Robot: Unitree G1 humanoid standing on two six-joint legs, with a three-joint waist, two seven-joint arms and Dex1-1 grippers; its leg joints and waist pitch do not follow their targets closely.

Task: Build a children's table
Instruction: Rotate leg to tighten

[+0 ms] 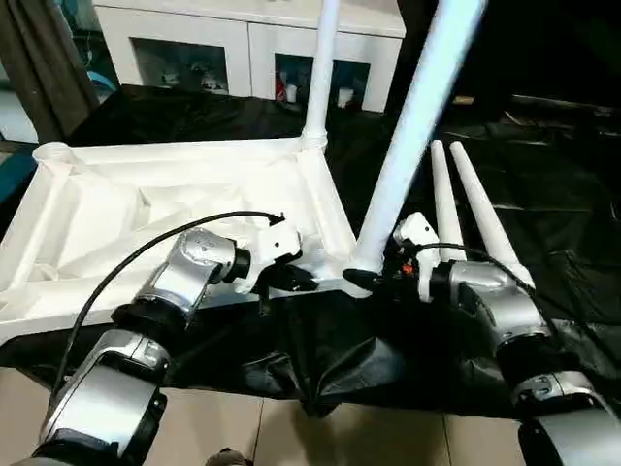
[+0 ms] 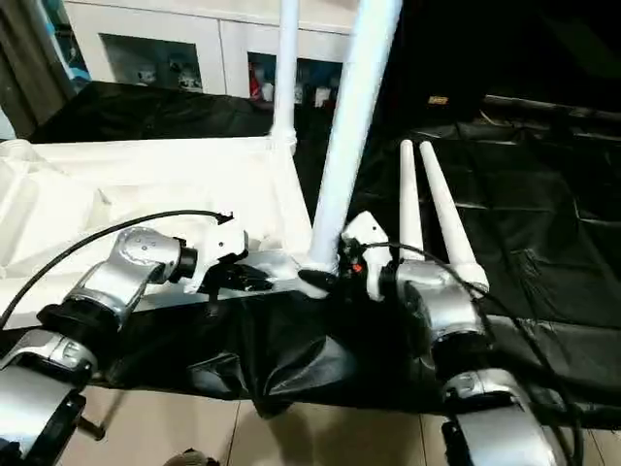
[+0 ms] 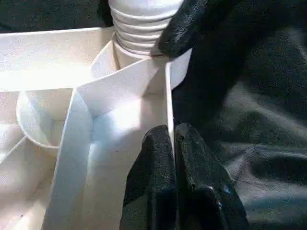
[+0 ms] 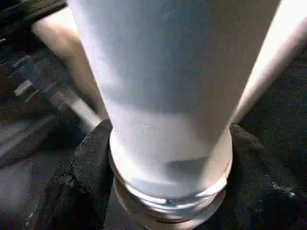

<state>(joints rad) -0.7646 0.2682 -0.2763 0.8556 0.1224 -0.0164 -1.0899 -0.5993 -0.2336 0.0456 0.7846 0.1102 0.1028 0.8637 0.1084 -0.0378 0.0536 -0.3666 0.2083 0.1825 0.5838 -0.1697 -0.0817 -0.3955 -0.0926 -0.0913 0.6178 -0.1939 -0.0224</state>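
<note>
The tabletop (image 1: pixel 175 209) lies upside down at 10 o'clock. Its wall is pinched by the left fingers (image 3: pixel 165 172). A leg (image 1: pixel 412 136) in its near socket is grasped by the right fingers (image 4: pixel 79 182).

Tabletop (image 1: pixel 146 209), spare legs (image 1: pixel 466 209) on black sheet (image 1: pixel 543 175)

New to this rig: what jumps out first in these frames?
The right gripper holds a white leg by its threaded base at the near right corner of the upturned tabletop, the leg leaning up out of frame. The left gripper pinches the tabletop's edge wall beside it. One leg already stands in the far corner, and two spare legs lie on the black sheet to the right.
</note>
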